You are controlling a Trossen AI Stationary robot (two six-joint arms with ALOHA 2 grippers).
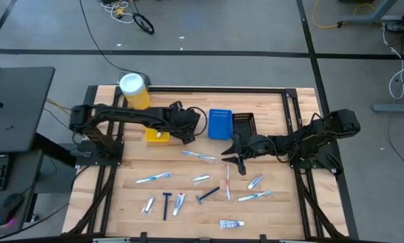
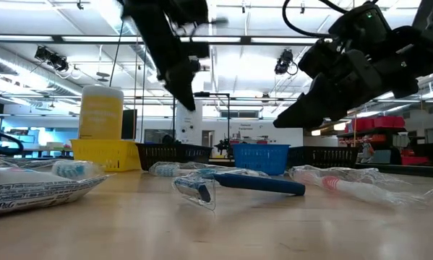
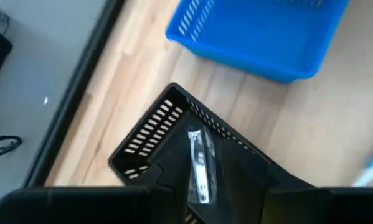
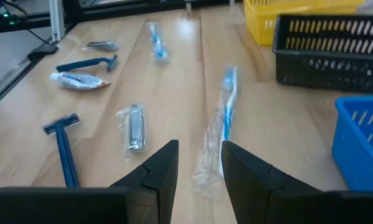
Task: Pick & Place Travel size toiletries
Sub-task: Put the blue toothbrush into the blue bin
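Overhead, the right gripper (image 1: pixel 233 160) hung with its 2 fingers spread and empty, just right of a clear-wrapped toothbrush (image 1: pixel 197 156) lying on bare wood mid-table. A dark blue razor (image 1: pixel 166 205) and a tube (image 1: pixel 231 223) lay near the near edge, side by side. The left gripper (image 1: pixel 187 129) sat over a black bin (image 3: pixel 142 134) in the far row; whether it gripped anything I cannot tell.

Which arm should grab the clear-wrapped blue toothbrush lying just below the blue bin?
Right, probably. The right claw is open and hangs just before the clear-wrapped blue toothbrush, lined up with it. The left claw is over by the yellow bin, farther from the toothbrush.
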